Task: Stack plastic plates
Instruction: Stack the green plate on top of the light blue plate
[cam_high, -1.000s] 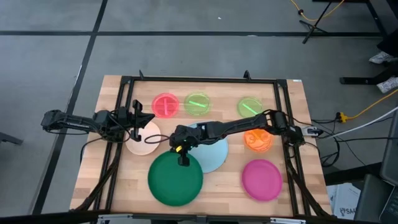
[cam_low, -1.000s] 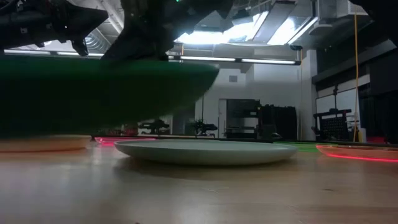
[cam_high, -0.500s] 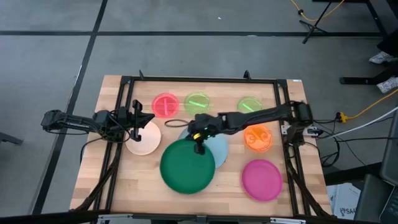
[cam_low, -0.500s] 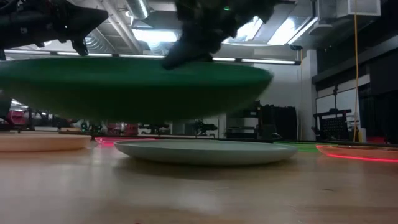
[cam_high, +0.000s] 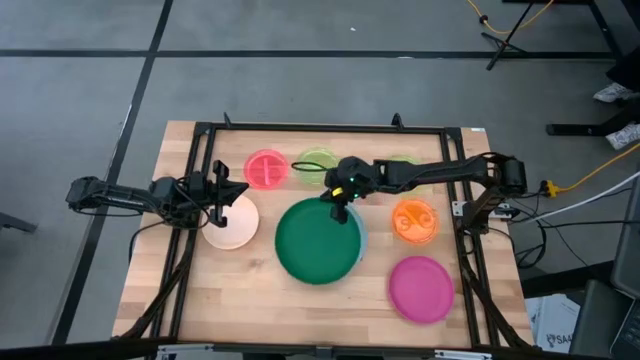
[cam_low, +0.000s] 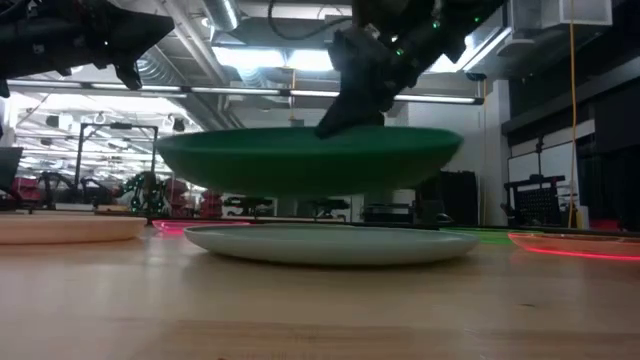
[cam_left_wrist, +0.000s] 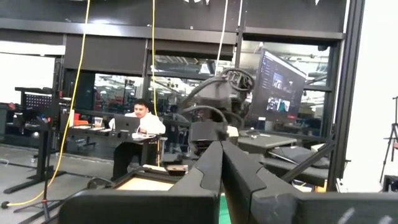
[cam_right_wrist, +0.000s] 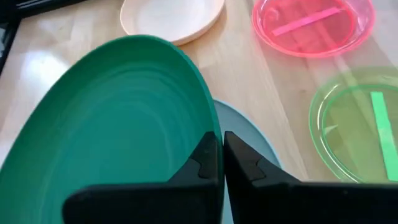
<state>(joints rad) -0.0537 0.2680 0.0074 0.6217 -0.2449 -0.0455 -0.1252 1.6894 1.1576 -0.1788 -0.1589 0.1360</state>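
My right gripper (cam_high: 338, 207) is shut on the large dark green plate (cam_high: 318, 242), which hangs in the air right over the light blue plate (cam_low: 330, 243). In the high view only a sliver of the blue plate (cam_high: 363, 245) shows at the green plate's right edge. It lies flat on the table. My left gripper (cam_high: 222, 192) is shut and waits above the left part of the cream-pink plate (cam_high: 232, 222). The red (cam_high: 266, 168), two lime green (cam_high: 317, 160) (cam_high: 402, 164), orange (cam_high: 413, 222) and magenta (cam_high: 420, 288) plates lie flat on the table. My right gripper pinches the green plate's rim (cam_right_wrist: 208, 127) at its far side, between the two fingers (cam_right_wrist: 205, 163), one over the inner face and one under the outer face. It comes slanting down from the table's far right. The plate is lifted clear and nearly level above the blue plate.
The black frame rails (cam_high: 205, 150) run along the table's left, far and right sides. Bare wood (cam_high: 220, 295) shows at the near left. Beyond the table the left wrist view shows a seated person (cam_left_wrist: 140, 121) at a desk.
My right gripper has carried the green plate, held shut on its rim, from the near-left part of the table toward the far and right side. The plate now hovers over the light blue plate, covering most of it.
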